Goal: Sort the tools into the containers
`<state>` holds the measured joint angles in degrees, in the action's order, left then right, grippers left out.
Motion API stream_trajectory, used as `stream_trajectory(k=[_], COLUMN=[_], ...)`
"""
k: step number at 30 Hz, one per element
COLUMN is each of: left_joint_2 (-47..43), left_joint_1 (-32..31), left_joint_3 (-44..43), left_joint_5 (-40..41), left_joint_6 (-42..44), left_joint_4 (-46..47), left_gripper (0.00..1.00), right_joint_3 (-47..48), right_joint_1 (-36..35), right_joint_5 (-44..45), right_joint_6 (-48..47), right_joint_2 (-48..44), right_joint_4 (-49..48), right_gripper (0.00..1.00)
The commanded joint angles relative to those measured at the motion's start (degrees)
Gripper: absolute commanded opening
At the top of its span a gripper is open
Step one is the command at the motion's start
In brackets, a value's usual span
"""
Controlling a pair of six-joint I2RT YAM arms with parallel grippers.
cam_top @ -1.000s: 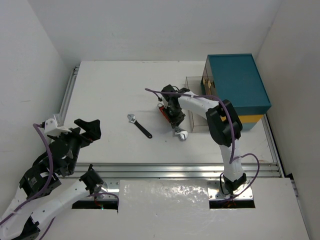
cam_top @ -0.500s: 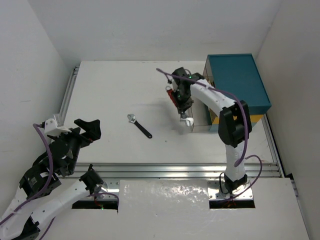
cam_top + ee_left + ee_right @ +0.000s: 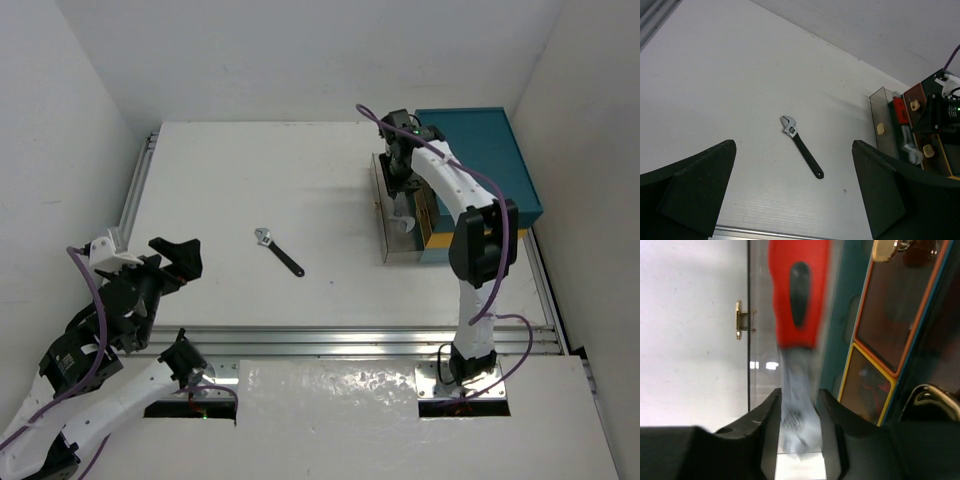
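The right gripper [image 3: 403, 195] is over the pulled-out clear drawer [image 3: 384, 225] of the teal box [image 3: 478, 160]. A red-handled wrench [image 3: 796, 320], blurry, sits between its fingers; I cannot tell if they pinch it. The left gripper [image 3: 790, 200] is spread wide, holding nothing. A black-handled wrench [image 3: 279, 251] lies on the table [image 3: 220, 190].

You see the red-and-black-handled silver wrench [image 3: 797, 340] motion-blurred between the right gripper's fingers [image 3: 767, 427]; contact with them unclear, its head smeared.

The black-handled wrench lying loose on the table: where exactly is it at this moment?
In the top view the black-handled wrench lies alone near the table's middle, silver head pointing away from the arms, between the left gripper and the teal box.
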<state>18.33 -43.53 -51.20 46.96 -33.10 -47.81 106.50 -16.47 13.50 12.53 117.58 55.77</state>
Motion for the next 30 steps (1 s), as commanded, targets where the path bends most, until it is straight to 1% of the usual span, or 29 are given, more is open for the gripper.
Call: stream_trajectory(k=[1, 2, 7, 8, 10, 11, 12, 13, 14, 15, 16, 17, 18, 19, 22, 25, 27, 28, 30], left_joint_2=[1.36, 1.88, 2.68, 2.68, 2.68, 2.59, 2.68, 2.77, 2.94, 3.03, 3.20, 3.21, 3.21, 2.86, 2.33, 2.15, 2.33, 2.50, 2.77], left_joint_1=[-0.07, -0.07, -0.07, -0.15, -0.07, -0.07, -0.07, 0.11, 0.11, 0.28, 0.37, 0.63, 0.81, 0.99, 0.99, 1.08, 1.16, 1.25, 1.34], left_joint_3=[0.05, 0.05, 0.05, -0.04, 0.05, 0.05, -0.04, 0.05, 0.05, 0.05, -0.04, -0.04, -0.04, -0.04, 0.05, -0.04, -0.04, -0.04, -0.04], left_joint_5=[0.33, 0.24, 0.15, 0.15, 0.24, 0.32, 0.33, 0.41, 0.50, 0.59, 0.59, 0.85, 0.94, 0.94, 1.12, 1.29, 1.12, 1.03, 1.03], left_joint_6=[0.14, 0.14, 0.23, 0.32, 0.15, 0.14, 0.14, 0.06, -0.03, -0.12, -0.21, -0.30, -0.38, -0.56, -0.65, -0.82, -0.65, -0.73, -0.65], left_joint_4=[1.49, 1.58, 1.49, 1.49, 1.49, 1.49, 1.49, 1.49, 1.41, 1.41, 1.32, 1.14, 1.14, 1.06, 0.88, 0.88, 0.97, 0.88, 1.05], left_gripper=[1.00, 1.00, 1.00, 1.00, 1.00, 1.00, 1.00, 1.00, 1.00, 1.00, 1.00, 1.00, 1.00, 1.00, 1.00, 1.00, 1.00, 1.00, 1.00], right_joint_3=[2.13, 2.48, 3.80, 3.20, 1.01, -1.70, -2.86, -5.05, -6.20, -6.82, -7.00, -7.27, -6.92, -5.44, -2.36, 2.56, 6.25, 9.05, 12.23], right_joint_1=[-0.05, -0.05, -0.23, -0.67, -3.56, -5.22, -7.24, -11.79, -13.83, -15.77, -19.18, -20.61, -22.10, -24.72, -28.95, -31.33, -32.13, -32.48, -32.66], right_joint_5=[3.47, 3.38, 1.89, -0.29, -2.85, -4.86, -4.88, -4.97, -5.93, -8.72, -9.19, -9.97, -11.37, -11.39, -10.77, -10.60, -10.51, -11.29, -9.90], right_joint_6=[0.47, 0.65, 1.17, 1.26, 0.83, -0.31, -1.01, -1.89, -2.68, -2.78, -2.26, -1.82, -1.46, -1.03, -0.15, 0.30, -1.01, -2.50, -3.21], right_joint_2=[-1.04, -0.95, -1.47, -2.17, -3.93, -5.85, -6.65, -7.27, -8.15, -8.07, -7.72, -6.15, -4.83, -3.42, 3.17, 9.39, 12.22, 15.19, 18.37], right_joint_4=[-0.31, -0.31, 0.39, 0.31, -2.14, -3.46, -5.82, -6.98, -8.38, -10.31, -11.02, -11.81, -12.52, -12.79, -13.67, -14.81, -15.34, -15.25, -14.64], right_gripper=[0.38, 0.45, 0.47, 0.48, 0.49, 0.54, 0.55, 0.56, 0.56, 0.60, 0.65, 0.68, 0.69, 0.69, 0.69, 0.68, 0.68, 0.67, 0.67])
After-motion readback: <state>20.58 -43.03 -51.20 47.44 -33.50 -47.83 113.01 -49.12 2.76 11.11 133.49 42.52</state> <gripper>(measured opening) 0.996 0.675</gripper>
